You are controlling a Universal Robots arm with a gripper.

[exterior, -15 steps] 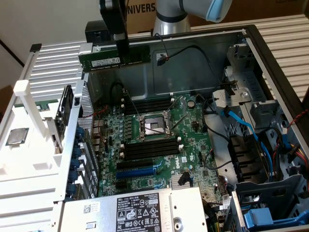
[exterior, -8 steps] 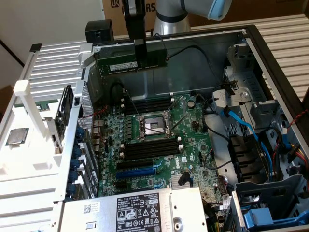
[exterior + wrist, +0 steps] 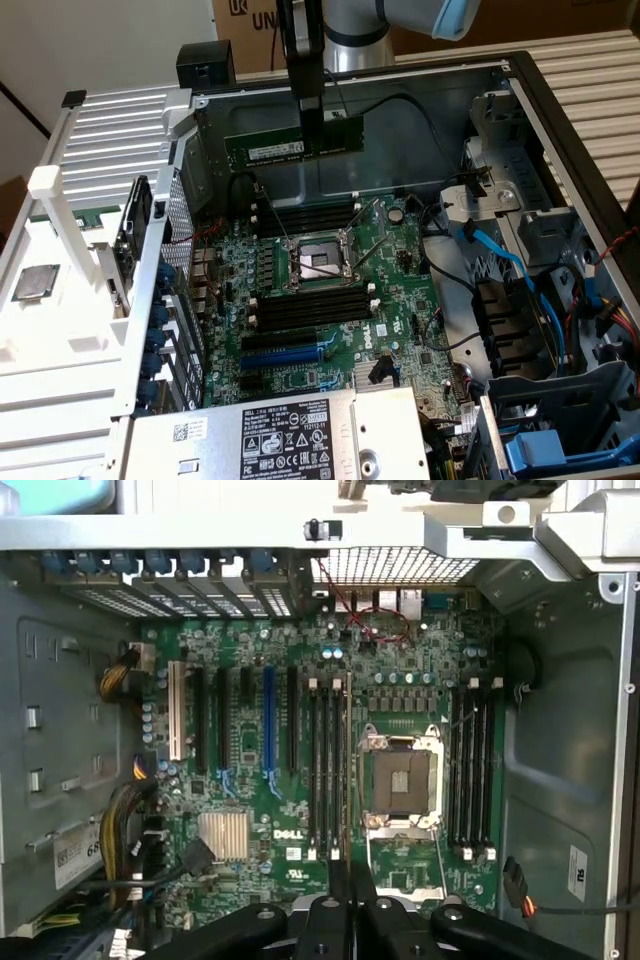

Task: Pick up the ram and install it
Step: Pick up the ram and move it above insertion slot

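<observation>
Motherboard (image 3: pixel 400 300) inside open computer case (image 3: pixel 420 150)

Case (image 3: pixel 400 165) matt grey sheet mtl; ram (image 3: pixel 260 150) grn PCB; slots (image 3: pixel 310 305) blk plastic.

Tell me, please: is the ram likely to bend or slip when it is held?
Probably stiff: the ram lies straight on both sides of the gripper. Likely light, being thin. Its bare green board looks fragile.

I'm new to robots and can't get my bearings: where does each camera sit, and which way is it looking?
Exterior view: off the arm, above the open case, looking down aslant at the motherboard; the arm and gripper, holding the ram, show.
Wrist view: on the wrist, facing straight down at the motherboard; the gripper shows.
Shared: motherboard, blue slot.
</observation>
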